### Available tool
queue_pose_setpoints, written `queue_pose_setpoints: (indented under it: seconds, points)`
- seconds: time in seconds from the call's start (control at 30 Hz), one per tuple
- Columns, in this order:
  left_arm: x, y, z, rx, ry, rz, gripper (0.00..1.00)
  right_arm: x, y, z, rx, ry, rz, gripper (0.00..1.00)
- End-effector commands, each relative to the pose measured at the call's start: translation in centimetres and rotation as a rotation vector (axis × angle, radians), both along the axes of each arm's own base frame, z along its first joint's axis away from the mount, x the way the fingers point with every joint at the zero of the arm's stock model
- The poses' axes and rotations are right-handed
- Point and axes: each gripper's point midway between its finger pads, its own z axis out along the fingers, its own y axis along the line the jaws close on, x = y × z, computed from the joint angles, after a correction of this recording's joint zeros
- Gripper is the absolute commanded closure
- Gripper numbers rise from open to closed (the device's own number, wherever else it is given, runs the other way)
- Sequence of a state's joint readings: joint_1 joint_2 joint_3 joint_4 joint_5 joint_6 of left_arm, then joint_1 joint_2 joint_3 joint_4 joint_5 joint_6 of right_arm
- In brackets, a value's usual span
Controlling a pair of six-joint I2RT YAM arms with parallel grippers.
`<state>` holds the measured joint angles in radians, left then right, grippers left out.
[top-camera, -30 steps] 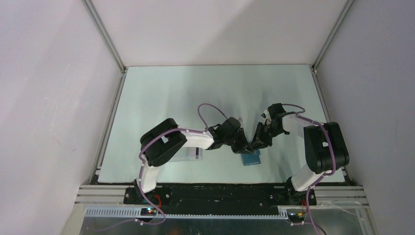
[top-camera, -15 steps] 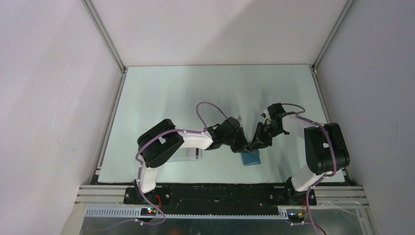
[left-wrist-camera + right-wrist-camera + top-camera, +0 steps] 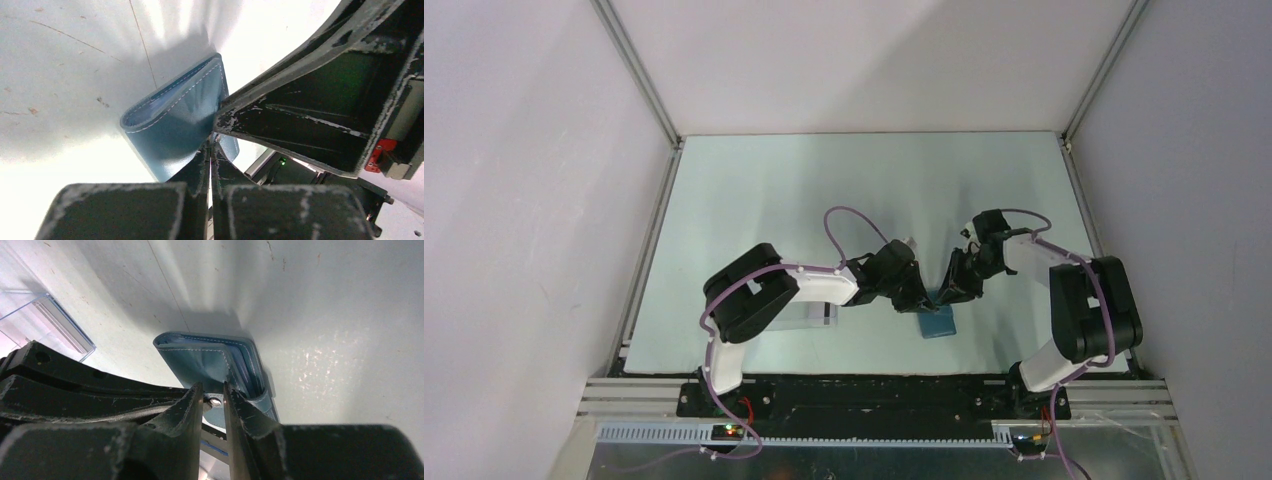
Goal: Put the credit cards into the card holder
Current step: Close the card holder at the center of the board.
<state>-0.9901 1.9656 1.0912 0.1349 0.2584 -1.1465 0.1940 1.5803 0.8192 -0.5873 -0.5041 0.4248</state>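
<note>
The teal card holder (image 3: 937, 322) lies near the table's front, partly folded open. It also shows in the left wrist view (image 3: 172, 117) and the right wrist view (image 3: 202, 357). My left gripper (image 3: 923, 301) (image 3: 210, 146) is shut, its tips pressed on the holder's cover edge. My right gripper (image 3: 946, 297) (image 3: 214, 391) meets it from the right, jaws slightly open around the clasp tab (image 3: 215, 402) with its metal stud. No credit card shows plainly. Only a dark stripe shows inside the clear box.
A clear plastic box (image 3: 812, 314) sits left of the card holder, under my left forearm; its corner also shows in the right wrist view (image 3: 47, 322). White walls and metal rails (image 3: 649, 255) close in the table.
Both grippers stay at the card holder. The right wrist and its elbow have shifted a little right. The holder has not moved.
</note>
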Motion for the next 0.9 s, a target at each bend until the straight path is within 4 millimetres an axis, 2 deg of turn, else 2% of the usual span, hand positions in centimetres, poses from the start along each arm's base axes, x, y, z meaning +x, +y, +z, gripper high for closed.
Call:
queue_pose_setpoints:
  seconds: [0.0,0.23,0.43,0.67,0.87]
  points:
    - [1.3,0.0,0.7,0.009,-0.059,0.013,1.0,0.4,-0.2,1.2,0.004,-0.051,0.01,0.73]
    - [1.7,-0.1,0.9,0.009,-0.076,0.013,1.0,0.9,0.1,3.3,0.053,-0.104,-0.001,0.67]
    - [1.8,-0.5,0.4,0.011,-0.067,0.008,1.0,0.4,-1.1,3.7,0.013,-0.105,-0.014,0.67]
    - [1.7,-0.8,0.1,0.011,-0.057,-0.004,1.0,-0.2,-1.6,3.0,-0.035,-0.085,-0.013,0.83]
    - [1.4,-0.8,0.0,0.011,-0.051,-0.014,1.0,-0.3,-1.2,2.3,-0.048,-0.07,-0.001,0.96]
